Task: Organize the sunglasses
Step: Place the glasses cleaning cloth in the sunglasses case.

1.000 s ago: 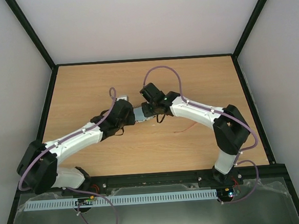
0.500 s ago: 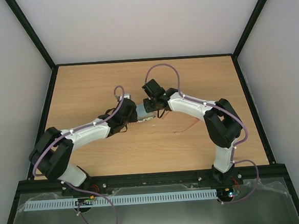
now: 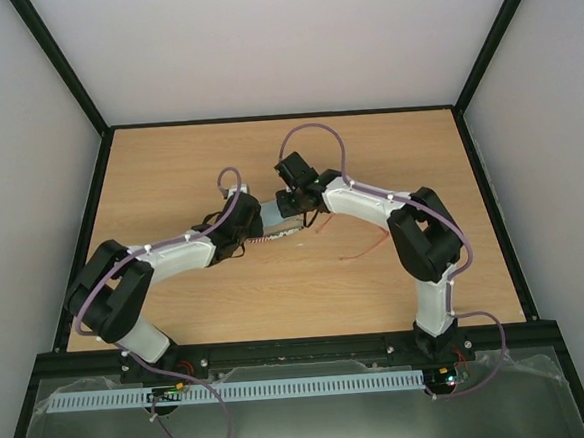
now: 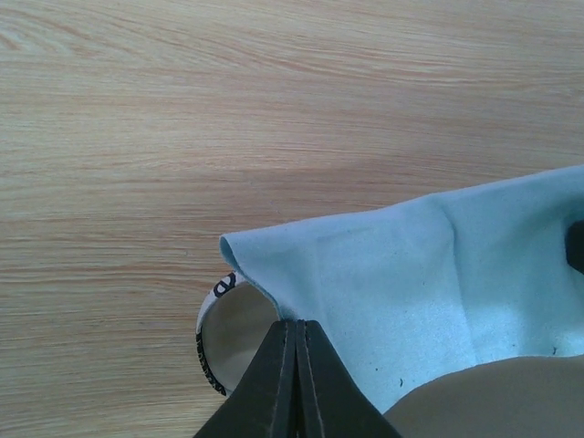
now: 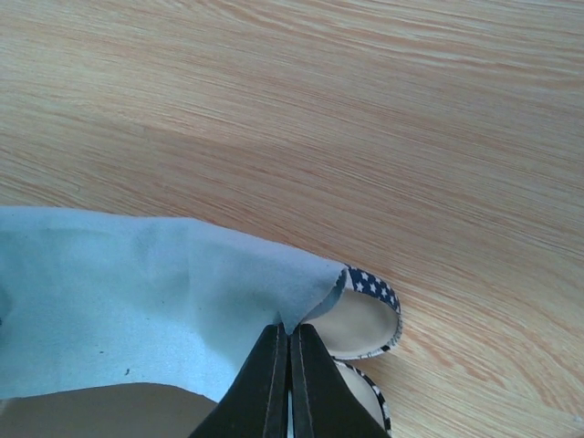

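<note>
Grippers, two, both clamped on one cloth.
Left gripper point(image 4: 297, 325) and right gripper point(image 5: 288, 330) each pinch a corner of the single light blue cloth point(image 4: 411, 283) above one open flag-print case point(image 5: 365, 321); one pair of sunglasses point(image 3: 366, 247) lies on the table point(image 3: 169, 177), apart to the case's right.

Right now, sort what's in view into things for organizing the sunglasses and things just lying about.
For the job: sunglasses; flag-print case; light blue cloth, pinched by left gripper and right gripper.
Not part of it: wooden table; purple cables on the arms.
</note>
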Controlling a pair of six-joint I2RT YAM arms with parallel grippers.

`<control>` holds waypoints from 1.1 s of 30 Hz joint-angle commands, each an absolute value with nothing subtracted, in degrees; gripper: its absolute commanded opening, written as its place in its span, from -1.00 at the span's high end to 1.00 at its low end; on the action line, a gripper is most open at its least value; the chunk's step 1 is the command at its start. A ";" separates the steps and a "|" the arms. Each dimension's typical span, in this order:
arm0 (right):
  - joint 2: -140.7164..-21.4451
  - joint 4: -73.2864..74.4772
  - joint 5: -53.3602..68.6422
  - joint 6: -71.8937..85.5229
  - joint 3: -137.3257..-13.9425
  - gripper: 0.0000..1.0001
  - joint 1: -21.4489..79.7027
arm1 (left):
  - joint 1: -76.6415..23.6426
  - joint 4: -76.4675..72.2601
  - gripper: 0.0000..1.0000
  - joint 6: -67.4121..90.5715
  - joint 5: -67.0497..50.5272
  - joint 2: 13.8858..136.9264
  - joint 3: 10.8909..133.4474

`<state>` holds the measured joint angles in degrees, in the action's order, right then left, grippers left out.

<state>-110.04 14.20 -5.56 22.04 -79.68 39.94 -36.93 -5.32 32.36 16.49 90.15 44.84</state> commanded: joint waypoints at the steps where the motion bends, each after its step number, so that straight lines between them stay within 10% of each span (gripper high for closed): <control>1: -112.00 14.42 -4.69 21.18 -81.89 0.97 39.01 | -36.23 -8.38 0.95 32.14 16.24 91.76 43.65; 33: -115.84 14.30 -2.56 20.66 -82.93 0.97 37.71 | -34.23 -11.60 0.95 33.53 12.23 94.89 41.81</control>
<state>-115.55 13.28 -2.96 21.58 -82.04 37.93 -34.57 -10.85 32.71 12.62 96.05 43.09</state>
